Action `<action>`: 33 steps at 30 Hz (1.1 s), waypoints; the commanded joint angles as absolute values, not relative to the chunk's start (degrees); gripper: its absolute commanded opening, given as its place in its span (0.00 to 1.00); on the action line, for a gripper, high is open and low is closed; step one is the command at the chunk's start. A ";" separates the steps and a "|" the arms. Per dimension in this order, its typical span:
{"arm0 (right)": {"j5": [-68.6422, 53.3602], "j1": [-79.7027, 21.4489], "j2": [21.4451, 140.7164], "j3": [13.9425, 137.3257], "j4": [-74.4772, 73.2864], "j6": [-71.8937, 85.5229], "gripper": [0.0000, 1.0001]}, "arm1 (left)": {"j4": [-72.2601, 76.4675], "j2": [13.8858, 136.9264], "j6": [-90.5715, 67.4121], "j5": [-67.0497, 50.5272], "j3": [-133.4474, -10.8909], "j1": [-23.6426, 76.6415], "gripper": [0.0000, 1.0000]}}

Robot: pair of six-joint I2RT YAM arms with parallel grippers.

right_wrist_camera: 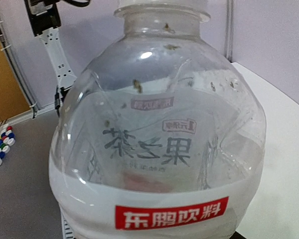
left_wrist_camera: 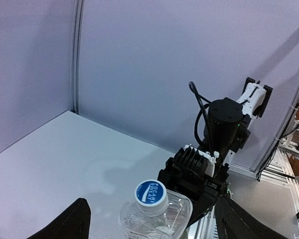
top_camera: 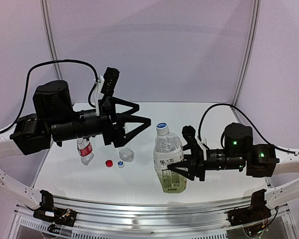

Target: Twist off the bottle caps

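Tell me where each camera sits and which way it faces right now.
Top: fixed above and behind the bases, looking down on the table; both arms show, left pincer open, right pincer clamping the big bottle.
Left wrist: above that bottle, facing the right arm; own fingers at the bottom corners.
Right wrist: pressed close to the bottle's side, looking through it; own fingers hidden.
Shared: top and left wrist both show the bottle's cap.

slim bottle: part hid by left gripper | large bottle: top cut off
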State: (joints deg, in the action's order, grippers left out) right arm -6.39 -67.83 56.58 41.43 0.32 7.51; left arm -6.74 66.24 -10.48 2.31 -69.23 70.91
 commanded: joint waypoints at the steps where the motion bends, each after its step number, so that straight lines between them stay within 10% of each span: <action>1: -17.65 -68.16 55.88 43.03 2.96 7.47 0.26 | -5.94 64.17 -7.30 -12.88 -66.65 66.93 0.84; 19: -24.70 -68.19 57.08 43.70 2.93 7.82 0.25 | -7.39 72.86 -5.21 -22.79 -72.85 68.04 0.68; 33: -23.56 -68.19 57.04 43.84 2.65 7.69 0.24 | -8.61 74.22 -7.08 -16.20 -73.30 69.30 0.20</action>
